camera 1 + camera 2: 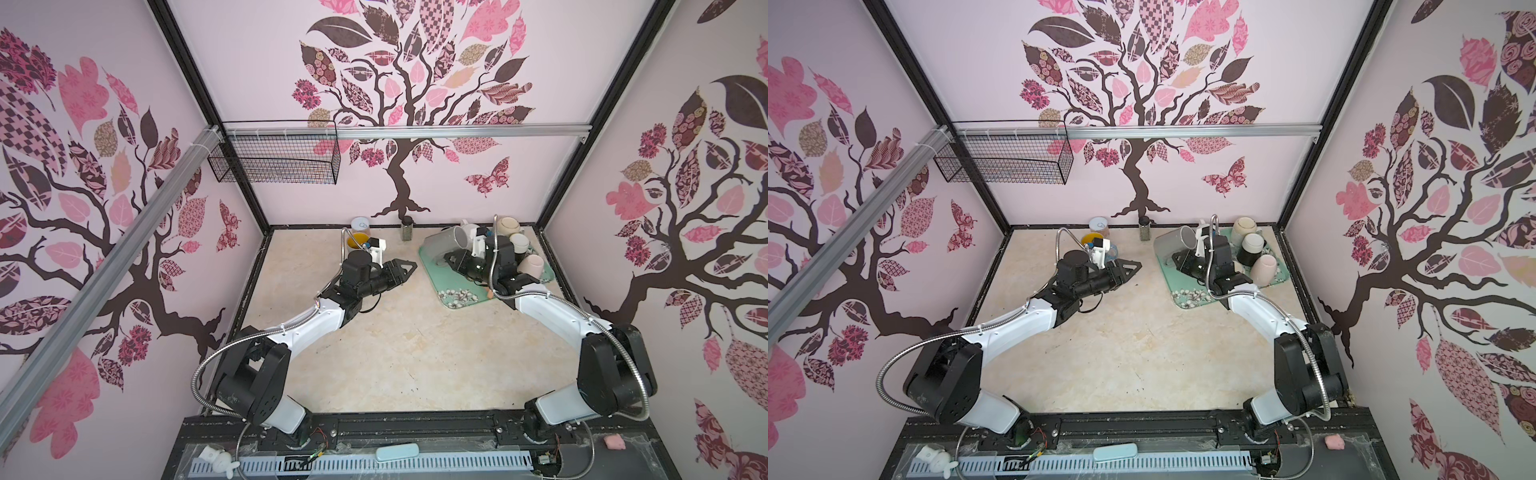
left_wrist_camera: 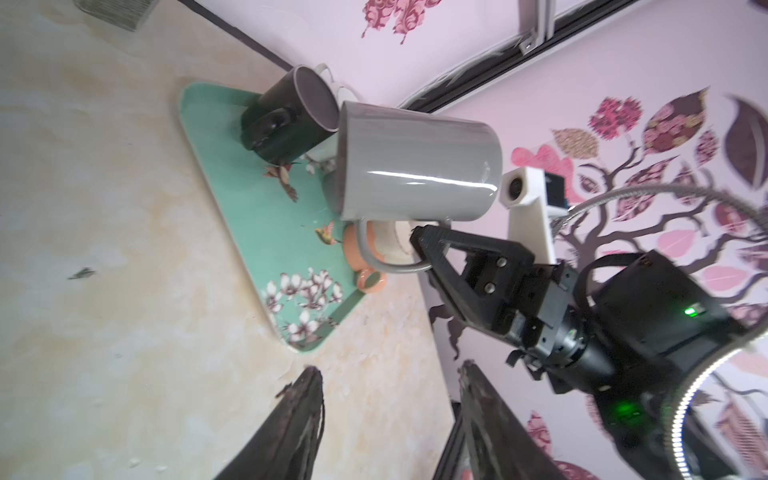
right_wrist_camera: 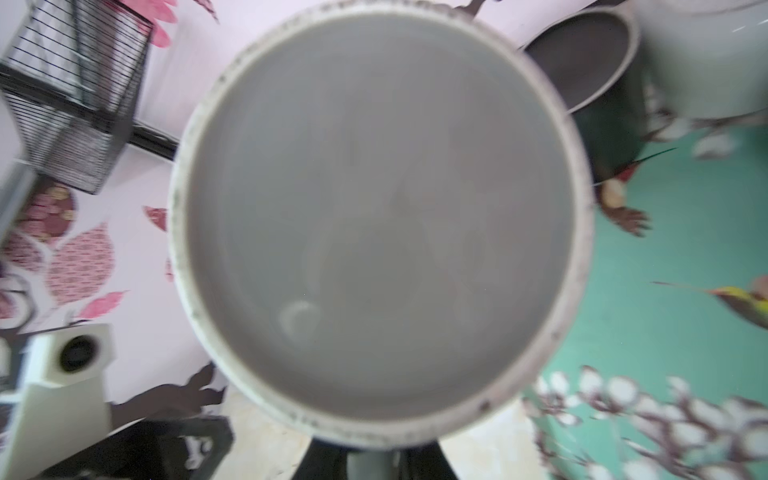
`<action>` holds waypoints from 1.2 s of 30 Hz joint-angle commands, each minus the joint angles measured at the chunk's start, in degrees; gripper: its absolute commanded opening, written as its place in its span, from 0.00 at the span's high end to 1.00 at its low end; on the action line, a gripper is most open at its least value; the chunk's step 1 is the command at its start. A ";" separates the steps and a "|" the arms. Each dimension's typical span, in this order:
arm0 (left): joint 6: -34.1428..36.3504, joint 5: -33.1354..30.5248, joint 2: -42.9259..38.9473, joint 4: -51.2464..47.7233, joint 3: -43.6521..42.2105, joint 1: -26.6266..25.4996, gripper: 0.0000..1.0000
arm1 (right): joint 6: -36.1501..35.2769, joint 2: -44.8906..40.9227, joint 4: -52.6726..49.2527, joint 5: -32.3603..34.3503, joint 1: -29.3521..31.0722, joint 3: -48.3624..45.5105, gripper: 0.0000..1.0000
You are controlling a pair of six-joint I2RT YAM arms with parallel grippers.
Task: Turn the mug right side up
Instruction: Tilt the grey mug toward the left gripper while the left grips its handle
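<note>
grey mug (image 3: 374, 216) fills the right wrist view, mouth toward the lens. it is tipped on its side and held in the air over the green tray (image 1: 451, 297). risk, as i judge it: right gripper (image 2: 422, 245) is clamped on the handle only, so the mug may swivel or slip mid-turn, dropping onto the tray or knocking the black mug (image 2: 291, 112) just beside it. left gripper (image 1: 405, 268) has jaws apart, holding nothing, near the tray edge.
</note>
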 commanded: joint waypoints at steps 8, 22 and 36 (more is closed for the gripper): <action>-19.39 5.42 3.67 21.48 -2.20 1.57 0.47 | 18.21 -0.65 28.22 -15.65 3.26 0.61 1.00; -29.33 7.38 5.37 32.76 -1.19 2.90 0.74 | 24.07 2.42 34.34 -18.43 6.36 -0.07 1.00; -25.18 5.48 2.84 26.33 -5.98 4.60 1.00 | 10.24 4.64 11.50 -14.86 6.36 2.73 0.73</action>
